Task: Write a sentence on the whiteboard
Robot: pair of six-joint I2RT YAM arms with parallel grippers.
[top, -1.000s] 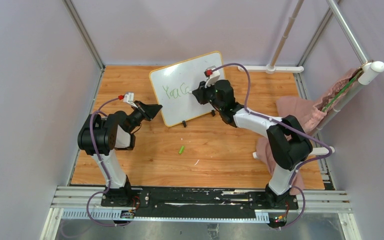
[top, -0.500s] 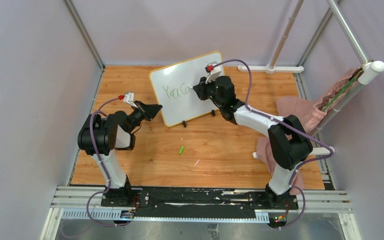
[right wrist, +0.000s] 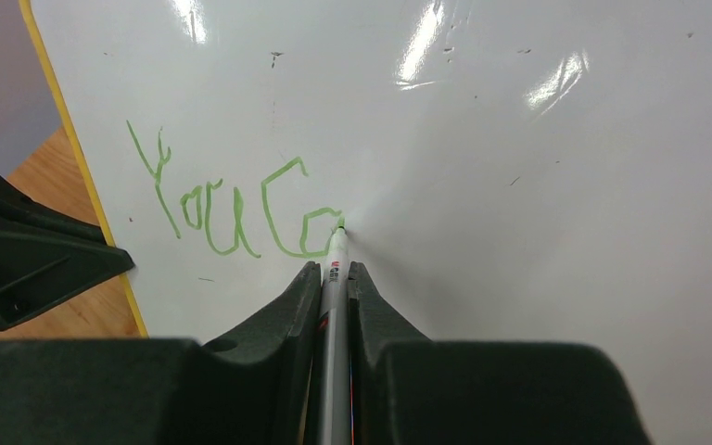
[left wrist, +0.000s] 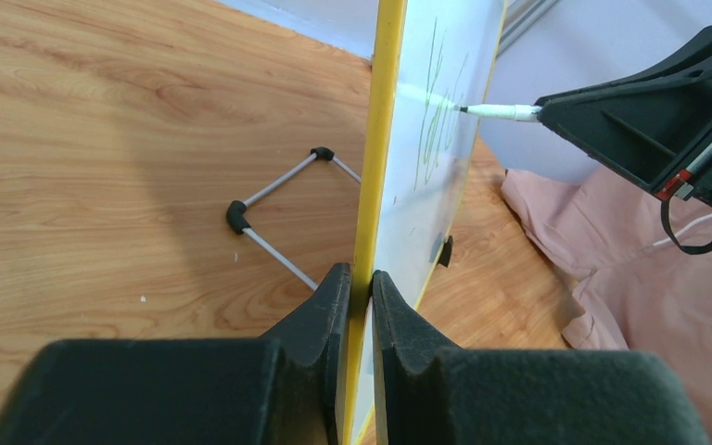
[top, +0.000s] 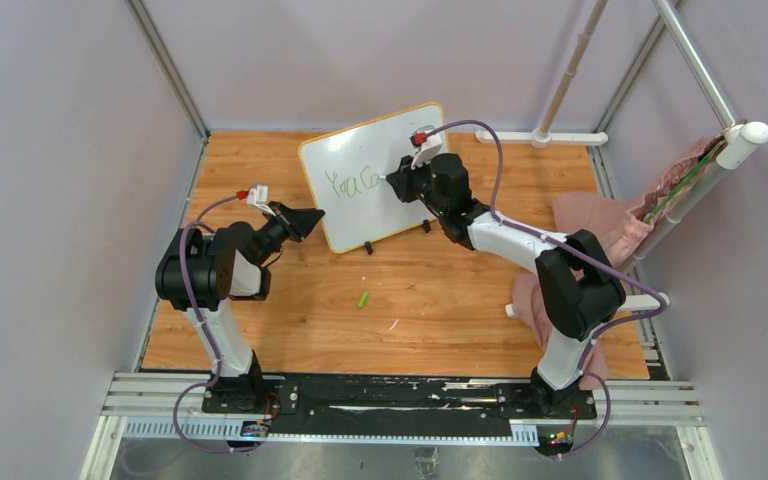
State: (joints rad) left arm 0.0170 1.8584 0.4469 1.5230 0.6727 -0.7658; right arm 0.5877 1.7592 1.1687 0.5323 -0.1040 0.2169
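The rectangular glossy white whiteboard with rounded corners and a thin yellow-orange rim (top: 360, 215) stood upright on its edge at the back centre of the wooden tabletop (top: 440, 300), turned at an angle. Thin green handwriting (right wrist: 232, 209) on its left half read "You C", followed by a partly formed round letter.

The left gripper (left wrist: 360, 278) was clamped nearly shut on the board's left rim, one finger on each face. The right gripper (right wrist: 334, 269) was pinched on a slim white-barrelled marker (right wrist: 336, 306), whose tip touched the board at the end of the last letter.

Behind the board, a thin metal wire leg with black joints (left wrist: 273, 218) rested on the wood, and a small black clip foot (left wrist: 445, 250) sat at the lower rim. A small green cylindrical piece (top: 363, 299) lay alone near mid-table, well apart from the board. A crumpled pink cloth (top: 590, 220) lay at the right side. From above, the right arm hid part of the board's right half.
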